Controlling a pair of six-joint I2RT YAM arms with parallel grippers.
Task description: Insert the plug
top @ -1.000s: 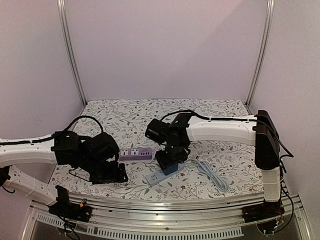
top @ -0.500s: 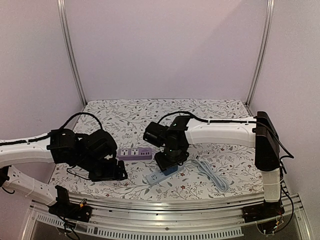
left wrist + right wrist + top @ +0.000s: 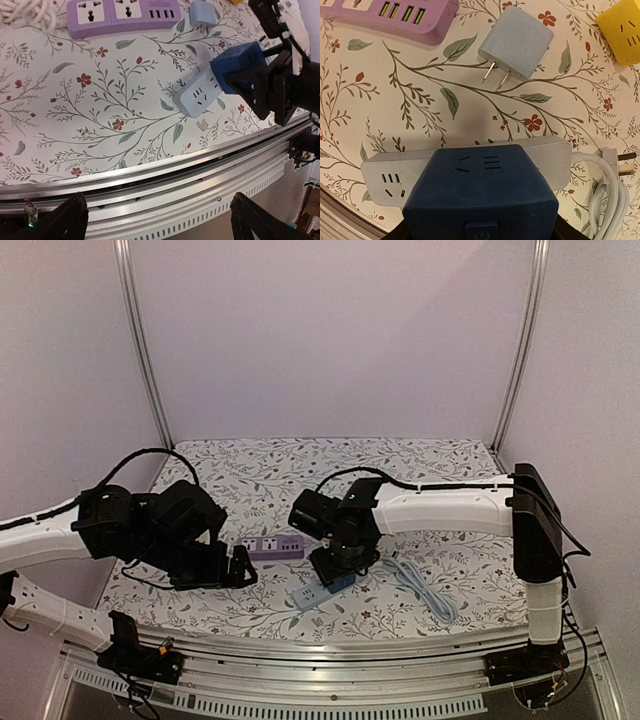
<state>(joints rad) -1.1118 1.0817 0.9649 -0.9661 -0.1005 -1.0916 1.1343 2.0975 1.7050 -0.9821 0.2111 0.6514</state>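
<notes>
In the centre of the top view, the right gripper [image 3: 338, 566] clamps the blue plug adapter [image 3: 480, 200] over the white power strip [image 3: 382, 175]. At lower left, the left gripper [image 3: 157, 212] is spread wide and holds nothing.

A table [image 3: 260, 480] covered in a floral cloth fills the middle of the view. The left arm comes in from the left edge, and the left gripper [image 3: 240, 567] hangs well above the cloth just left of a purple power strip [image 3: 272, 547]; its jaws are too dark to read from here. The right arm stretches across from the right side. The right gripper [image 3: 338, 568] points down and grips a blue adapter [image 3: 341, 581] over the right end of a pale power strip [image 3: 308, 598]. A white cable [image 3: 428, 590] lies coiled to the right.
</notes>
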